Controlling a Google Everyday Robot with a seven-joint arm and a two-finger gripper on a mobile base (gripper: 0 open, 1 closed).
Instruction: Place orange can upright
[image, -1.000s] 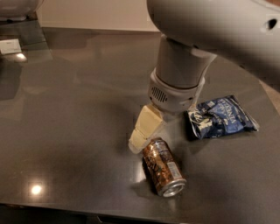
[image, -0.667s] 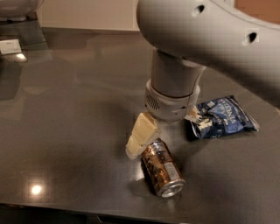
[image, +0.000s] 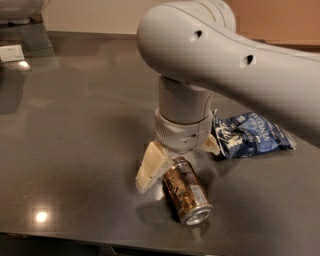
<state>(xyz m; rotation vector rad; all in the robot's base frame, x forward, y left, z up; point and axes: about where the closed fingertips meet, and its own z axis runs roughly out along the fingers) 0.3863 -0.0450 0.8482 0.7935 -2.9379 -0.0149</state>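
The orange can (image: 187, 194) lies on its side on the dark table (image: 80, 130), near the front edge, its silver end facing the front right. My gripper (image: 177, 167) hangs down from the big white arm (image: 200, 60) right over the can's far end. Its jaws stand open. One cream finger (image: 150, 167) rests to the left of the can, and the other finger (image: 210, 145) shows only partly on the right, behind the wrist. The can's far end sits between the two fingers; I cannot tell whether they touch it.
A crumpled blue chip bag (image: 250, 134) lies on the table just right of the gripper. The table's front edge (image: 150, 245) runs close below the can. Pale objects (image: 12, 52) stand at the far left back.
The arm has swung left and lower, bringing the gripper down around the can's far end. The can and the bag have not moved.
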